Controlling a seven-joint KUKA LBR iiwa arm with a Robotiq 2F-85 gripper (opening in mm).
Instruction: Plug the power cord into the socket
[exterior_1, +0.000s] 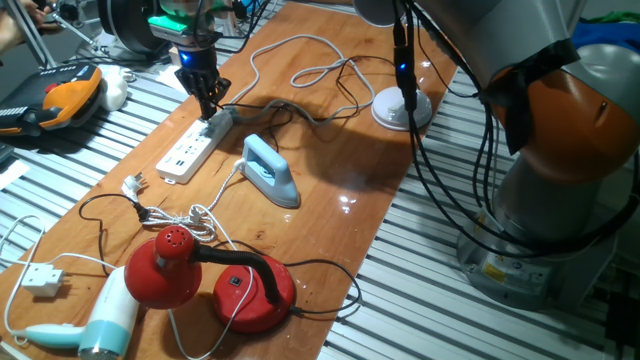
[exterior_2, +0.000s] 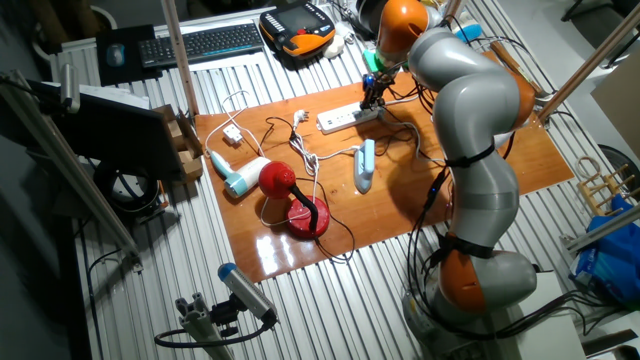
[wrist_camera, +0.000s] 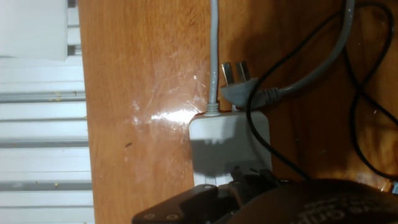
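Note:
The socket (exterior_1: 188, 152) is a long white power strip lying on the wooden table, also visible in the other fixed view (exterior_2: 348, 118). My gripper (exterior_1: 210, 108) stands upright over its far end, fingers close together and down at the strip's surface. In the hand view the strip's end (wrist_camera: 230, 140) lies just ahead of my dark fingertips (wrist_camera: 245, 186). The thin black power cord (wrist_camera: 257, 121) curves in from the upper right and runs under my hand. A small dark plug seems pinched between the fingers, but it is mostly hidden.
A grey plug with bare prongs (wrist_camera: 239, 84) lies beside the strip's end. A light-blue iron (exterior_1: 270, 170) sits right of the strip. Nearer the front are a red lamp (exterior_1: 215, 280), a hair dryer (exterior_1: 100, 320) and a white plug block (exterior_1: 40, 278). A white lamp base (exterior_1: 400, 108) stands at the back.

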